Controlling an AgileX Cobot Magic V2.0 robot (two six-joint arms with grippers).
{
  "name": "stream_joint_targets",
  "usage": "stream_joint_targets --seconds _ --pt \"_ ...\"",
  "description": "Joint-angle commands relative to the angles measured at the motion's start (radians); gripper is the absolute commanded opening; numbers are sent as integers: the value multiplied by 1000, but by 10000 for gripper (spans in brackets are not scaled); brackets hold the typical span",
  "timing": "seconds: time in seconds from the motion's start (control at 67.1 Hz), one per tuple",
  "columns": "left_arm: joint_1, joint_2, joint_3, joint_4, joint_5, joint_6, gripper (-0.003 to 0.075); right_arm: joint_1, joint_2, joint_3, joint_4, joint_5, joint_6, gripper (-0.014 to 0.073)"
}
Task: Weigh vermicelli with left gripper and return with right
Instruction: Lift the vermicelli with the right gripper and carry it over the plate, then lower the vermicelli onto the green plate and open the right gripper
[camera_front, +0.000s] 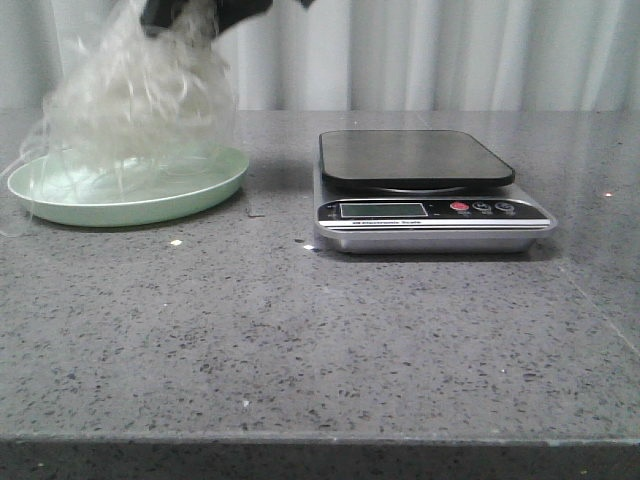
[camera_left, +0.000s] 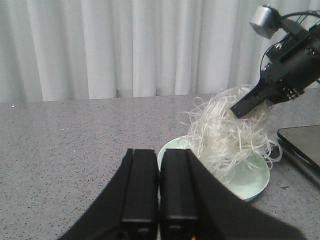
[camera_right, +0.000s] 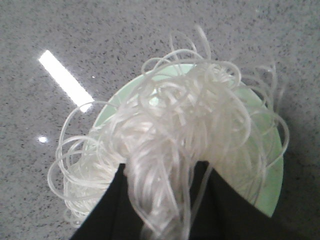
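The vermicelli (camera_front: 130, 100) is a fluffy whitish tangle hanging over the pale green plate (camera_front: 130, 208) at the far left of the table, with its lowest strands reaching the plate. My right gripper (camera_front: 185, 15) is shut on the top of the tangle, with strands bunched between its fingers in the right wrist view (camera_right: 162, 170). The left wrist view shows that gripper (camera_left: 245, 107), the vermicelli (camera_left: 227, 130) and the plate (camera_left: 255, 187). My left gripper (camera_left: 159, 190) is shut and empty, low beside the plate and apart from the noodles. It is out of the front view.
A silver digital scale (camera_front: 415, 160) with a dark, bare platform stands right of the plate; its corner shows in the left wrist view (camera_left: 300, 140). A few small crumbs (camera_front: 176, 242) lie on the grey speckled table. White curtains hang behind.
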Motion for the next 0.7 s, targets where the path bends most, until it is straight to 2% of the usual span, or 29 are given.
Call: stream_joint_targets --seconds 0.0,0.447,0.537,0.686 --pt "3 13 -24 3 -79 -9 136 -1 -30 -39 39 -73 -7 153" --pt "3 13 -24 3 -79 -9 136 -1 15 -39 43 -63 -7 160" --pt "3 13 -24 3 -79 -9 136 -1 15 -39 43 -55 -7 223" --pt "3 13 -24 3 -79 -9 136 -1 12 -40 47 -31 -7 421"
